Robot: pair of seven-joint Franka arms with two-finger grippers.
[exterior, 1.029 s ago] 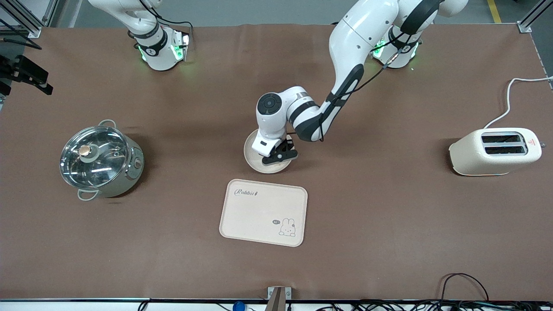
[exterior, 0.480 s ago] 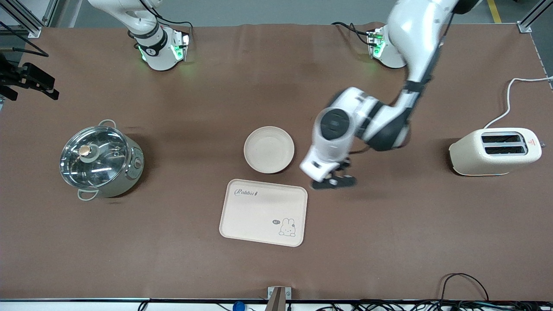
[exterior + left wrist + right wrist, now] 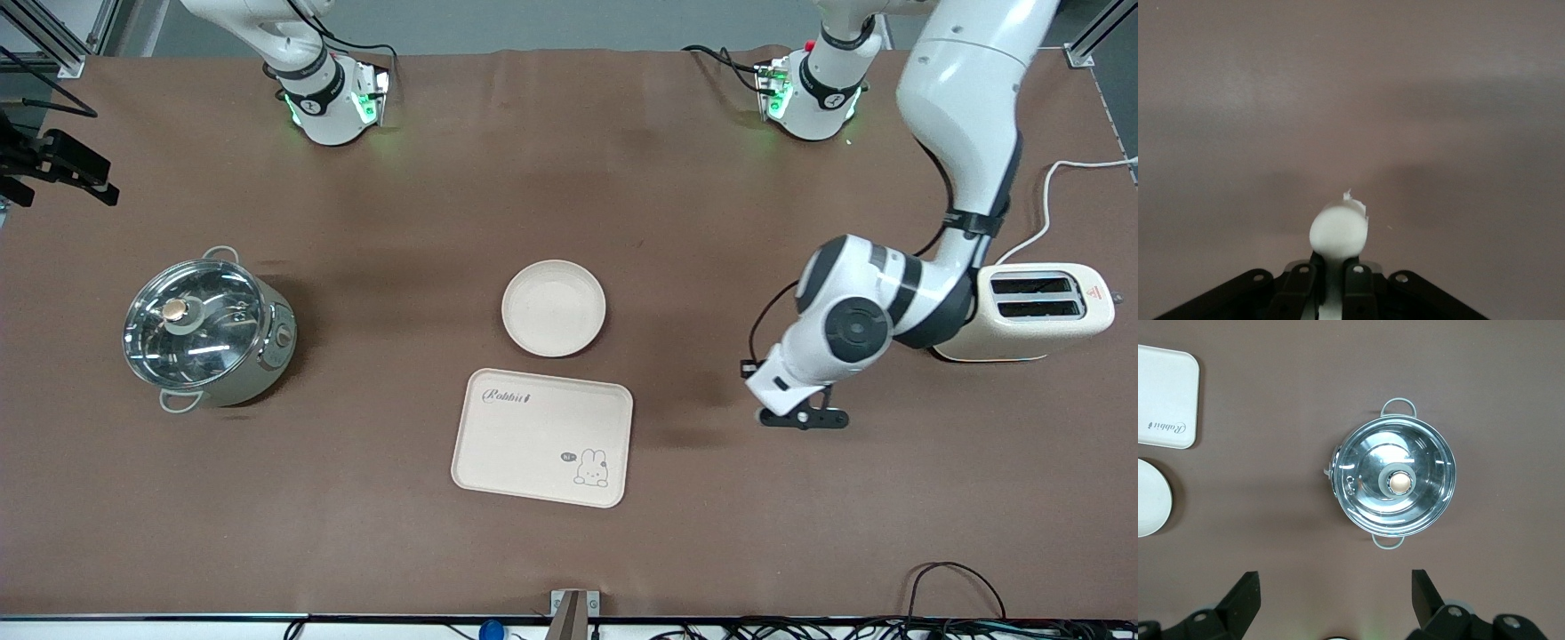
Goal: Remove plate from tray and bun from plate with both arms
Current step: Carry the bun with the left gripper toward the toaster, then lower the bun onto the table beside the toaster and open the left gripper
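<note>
The round cream plate (image 3: pixel 553 308) lies on the brown table, just farther from the front camera than the rabbit tray; its edge shows in the right wrist view (image 3: pixel 1150 497). My left gripper (image 3: pixel 802 418) hangs low over bare table between the tray and the toaster. In the left wrist view it (image 3: pixel 1336 259) is shut on the small white bun (image 3: pixel 1339 231), which sticks out past the fingertips. My right gripper (image 3: pixel 1336 600) is open and empty, high over the table near the pot; it shows at the left edge of the front view.
A rectangular cream tray (image 3: pixel 542 436) with a rabbit drawing lies near the middle. A steel pot with a glass lid (image 3: pixel 206 330) stands toward the right arm's end. A cream toaster (image 3: pixel 1022 311) with a white cable stands toward the left arm's end, close beside the left arm's wrist.
My left gripper has left the plate and swung across the table toward the toaster end. The plate has stayed where it was. The right arm has not visibly moved.
</note>
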